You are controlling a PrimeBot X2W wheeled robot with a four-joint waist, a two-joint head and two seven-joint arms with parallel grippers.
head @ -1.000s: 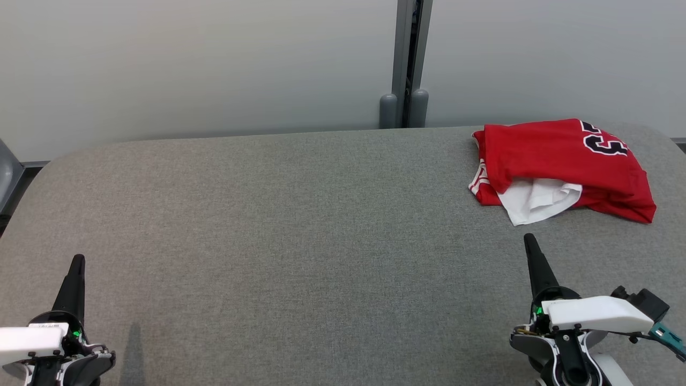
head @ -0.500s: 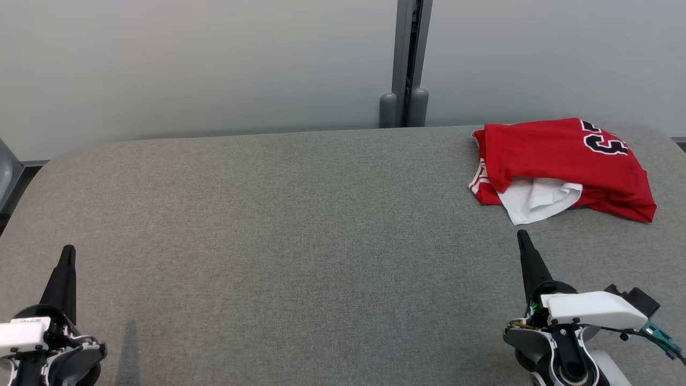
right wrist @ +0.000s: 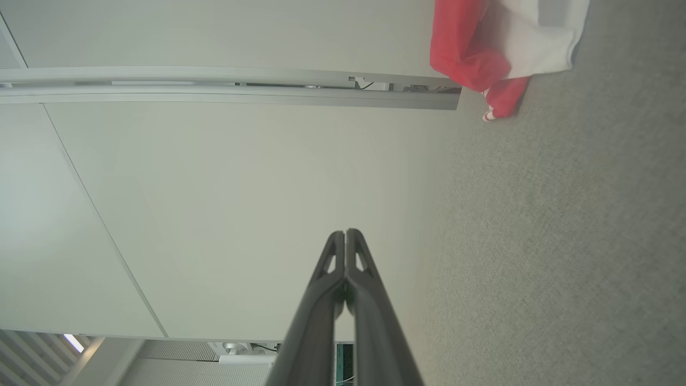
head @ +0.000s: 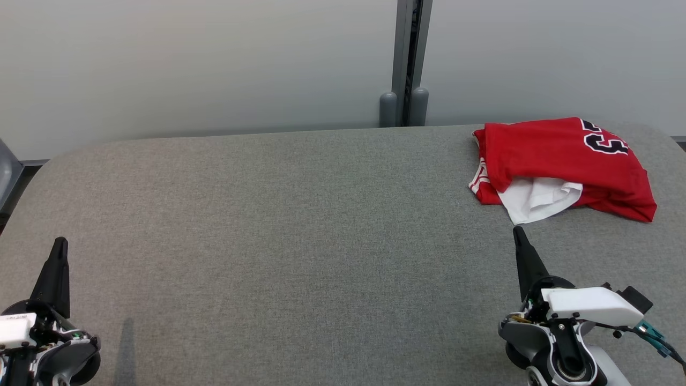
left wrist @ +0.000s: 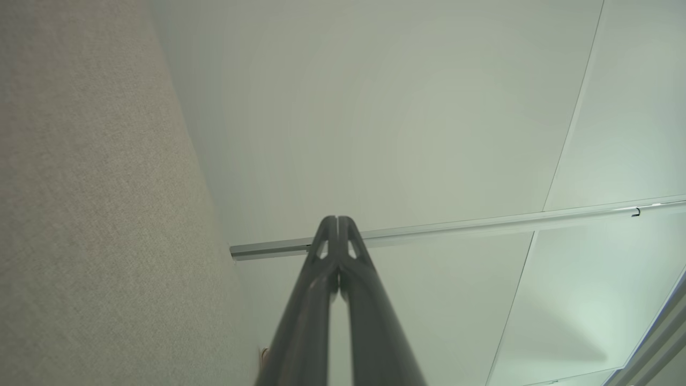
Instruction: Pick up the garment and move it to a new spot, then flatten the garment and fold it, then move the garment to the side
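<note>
The garment (head: pixel 563 163) is a red jersey with a white lining and a dark number, lying bunched and roughly folded at the far right of the grey table (head: pixel 300 214). In the right wrist view the garment (right wrist: pixel 482 48) sits at the top right corner. My right gripper (head: pixel 517 231) is shut and empty, its tip a short way in front of the garment's white edge. Its fingers press together in the right wrist view (right wrist: pixel 345 234). My left gripper (head: pixel 60 241) stands shut and empty at the near left, far from the garment, tips together in the left wrist view (left wrist: pixel 337 220).
A pale wall panel (head: pixel 187 64) with a grey vertical post (head: pixel 406 59) runs behind the table. The table's rounded far corners and left edge (head: pixel 32 182) are in sight. Bare grey cloth spreads across the middle and left of the table.
Both grippers have drifted a little: the left one moved left and slightly farther up the view, the right one crept left and up toward the garment. The garment has not moved.
</note>
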